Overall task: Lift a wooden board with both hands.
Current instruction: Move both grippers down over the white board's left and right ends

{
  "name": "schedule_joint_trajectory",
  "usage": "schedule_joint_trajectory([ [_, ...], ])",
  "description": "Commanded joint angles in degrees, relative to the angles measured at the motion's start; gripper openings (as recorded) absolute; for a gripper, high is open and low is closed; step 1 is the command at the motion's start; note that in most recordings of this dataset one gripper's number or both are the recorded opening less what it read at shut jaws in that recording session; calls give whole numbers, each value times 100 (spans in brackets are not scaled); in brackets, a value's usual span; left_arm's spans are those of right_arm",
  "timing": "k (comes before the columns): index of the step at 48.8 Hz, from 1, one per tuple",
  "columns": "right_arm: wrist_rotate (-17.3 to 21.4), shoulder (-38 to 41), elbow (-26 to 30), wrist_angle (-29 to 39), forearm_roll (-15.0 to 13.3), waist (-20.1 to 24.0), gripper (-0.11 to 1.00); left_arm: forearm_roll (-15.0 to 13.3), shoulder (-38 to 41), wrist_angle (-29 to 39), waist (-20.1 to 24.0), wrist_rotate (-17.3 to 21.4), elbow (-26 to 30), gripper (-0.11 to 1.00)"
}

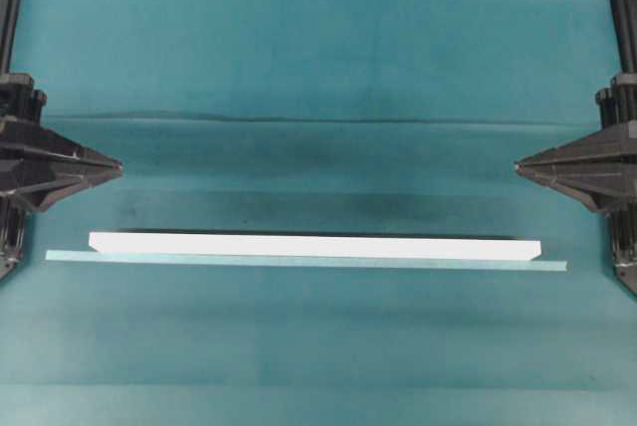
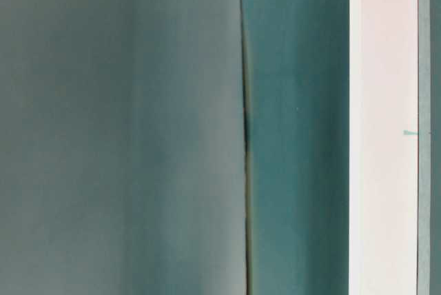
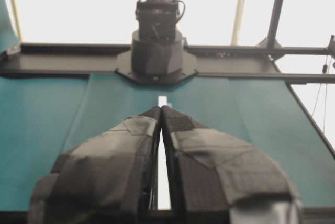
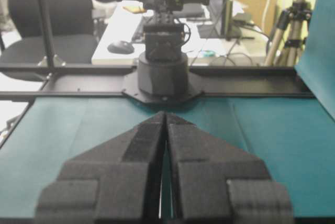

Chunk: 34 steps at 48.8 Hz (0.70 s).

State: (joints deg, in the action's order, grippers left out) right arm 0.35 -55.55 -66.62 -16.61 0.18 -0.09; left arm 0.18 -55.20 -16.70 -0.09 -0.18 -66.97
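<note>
on teal cloth (image 1: 318, 68): wooden board (image 1: 314, 245) flat; left gripper (image 1: 117, 164), right gripper (image 1: 520, 164) closed, empty.

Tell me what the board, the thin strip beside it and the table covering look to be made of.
Wooden board: rigid, flat, smooth matte white face with a dark edge; possibly painted or laminated wood, no grain visible. Pale teal strip: very thin and flat on the surface, likely tape. Table covering: matte teal sheet with long creases, probably cloth or paper.
</note>
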Motion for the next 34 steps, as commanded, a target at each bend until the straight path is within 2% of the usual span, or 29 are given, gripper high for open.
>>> schedule_joint_trajectory([
  [1, 114, 123, 62, 0, 88, -70, 10, 35, 193, 378, 44, -123, 431, 14],
  [4, 176, 229, 185, 378, 633, -176, 11, 88, 290, 782, 88, -141, 668, 16],
  [5, 202, 255, 229, 536, 765, -202, 8, 88, 334, 923, 79, -141, 738, 14],
  [9, 352, 360, 448, 1222, 1028, -290, 1, 97, 519, 1547, 79, -185, 1037, 2],
  [12, 457, 422, 633, 1723, 1081, -299, 1, 97, 659, 1890, 70, -211, 1213, -1],
  [24, 1107, 923, 1485, 3902, 1072, -519, 1, 88, 1310, 3006, 62, -360, 1925, -1],
  [34, 1266, 1529, 1951, 5027, 1081, -527, 1, 97, 1969, 4052, 44, -782, 2470, -1],
])
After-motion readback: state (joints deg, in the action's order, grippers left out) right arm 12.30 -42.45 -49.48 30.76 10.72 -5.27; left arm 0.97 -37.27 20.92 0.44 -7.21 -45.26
